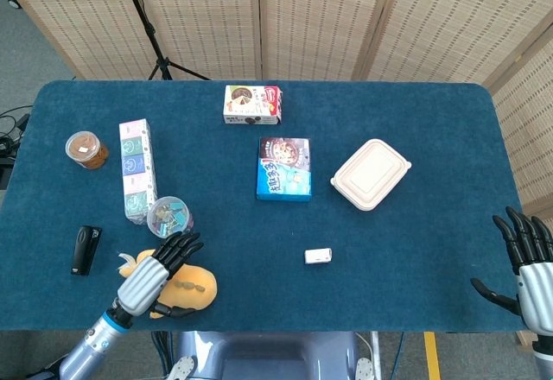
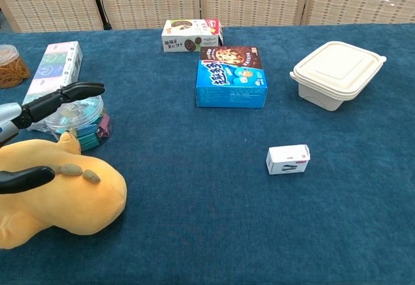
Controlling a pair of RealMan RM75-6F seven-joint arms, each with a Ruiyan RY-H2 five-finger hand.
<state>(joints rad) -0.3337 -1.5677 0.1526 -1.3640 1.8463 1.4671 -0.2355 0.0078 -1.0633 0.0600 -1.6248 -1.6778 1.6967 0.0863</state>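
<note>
At the lower left of the head view, the left hand hovers over a yellow plush toy, its dark fingers spread apart and holding nothing; whether the palm touches the toy cannot be told. The chest view shows the toy lying on its side on the blue table, with the thumb reaching in from the left edge across its back. Just above the hand sits a clear round tub of coloured clips, close beside the toy's head. A long pastel box lies past the tub toward the upper left, with a lidded brown jar near the left edge and a black stapler left of the toy. At centre frame rests a blue cookie box, a smaller snack box above it and a small white box below. A cream lidded food container lies right of centre. At the lower right corner, the right hand hangs off the table's edge, fingers apart and empty.
</note>
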